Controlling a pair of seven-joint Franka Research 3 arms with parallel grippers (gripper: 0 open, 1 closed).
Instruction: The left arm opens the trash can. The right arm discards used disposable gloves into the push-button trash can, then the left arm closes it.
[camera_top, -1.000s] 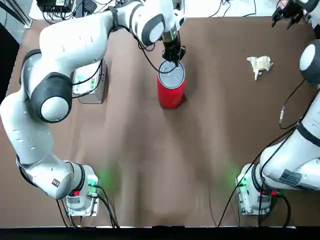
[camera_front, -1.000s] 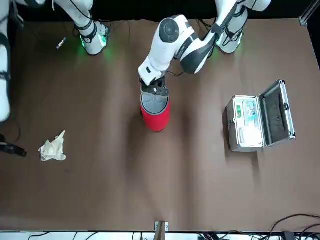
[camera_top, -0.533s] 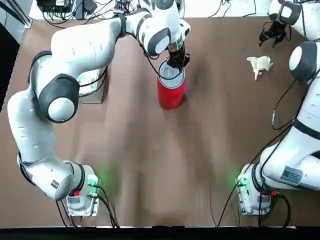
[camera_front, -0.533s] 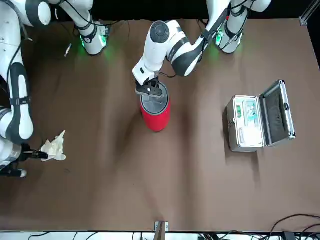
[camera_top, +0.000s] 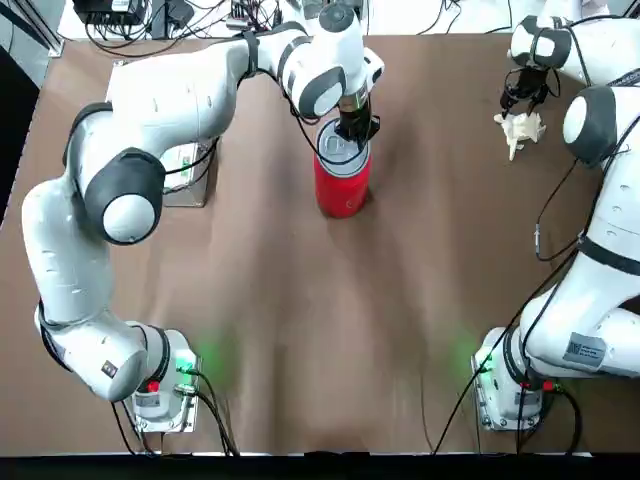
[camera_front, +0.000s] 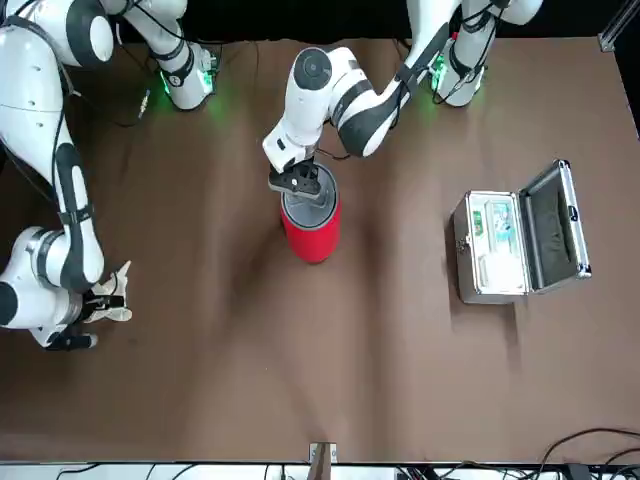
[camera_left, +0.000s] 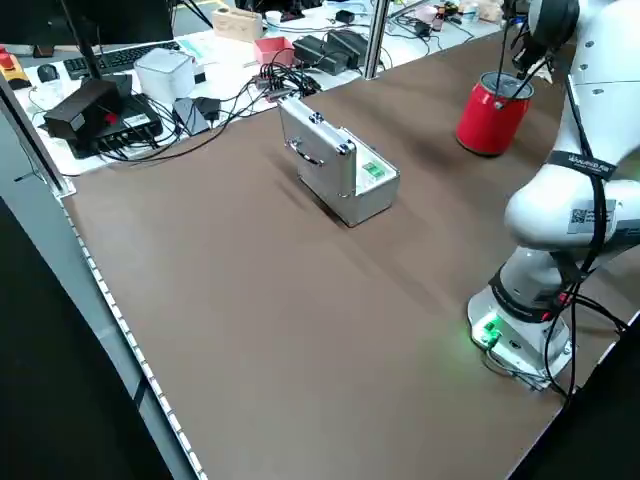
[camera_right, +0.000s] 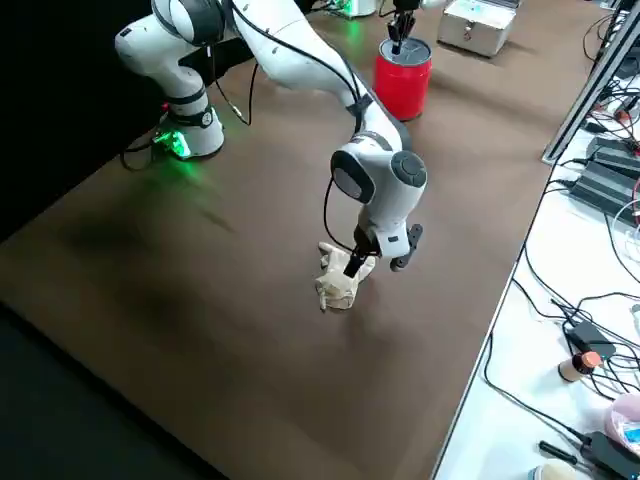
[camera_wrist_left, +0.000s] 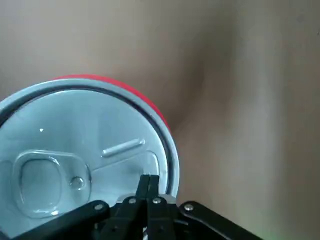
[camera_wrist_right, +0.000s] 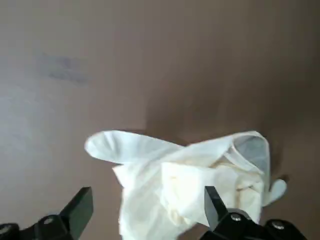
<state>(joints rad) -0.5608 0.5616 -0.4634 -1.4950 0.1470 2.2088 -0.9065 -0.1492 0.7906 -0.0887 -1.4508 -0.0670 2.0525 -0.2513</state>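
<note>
The red trash can (camera_top: 342, 185) stands mid-table toward the far side, and its silver lid (camera_wrist_left: 75, 150) lies flat inside the rim. My left gripper (camera_top: 356, 128) is shut, with its fingertips (camera_wrist_left: 148, 182) pressed together on the lid near its edge. The cream-white disposable gloves (camera_top: 520, 130) lie crumpled on the table at the far right. My right gripper (camera_wrist_right: 147, 210) is open just over them, one finger on each side of the wad (camera_wrist_right: 190, 175). From the right side, this gripper (camera_right: 375, 262) hangs low against the gloves (camera_right: 337, 285).
A silver hinged case (camera_front: 515, 240) stands open on the left arm's side of the table, also seen as the case (camera_left: 340, 165) from the left. Cables and equipment crowd the bench (camera_left: 150, 80) beyond the table's far edge.
My right arm has swung in from the table's far right corner and come down over the gloves. My left gripper has shifted slightly on the lid.
</note>
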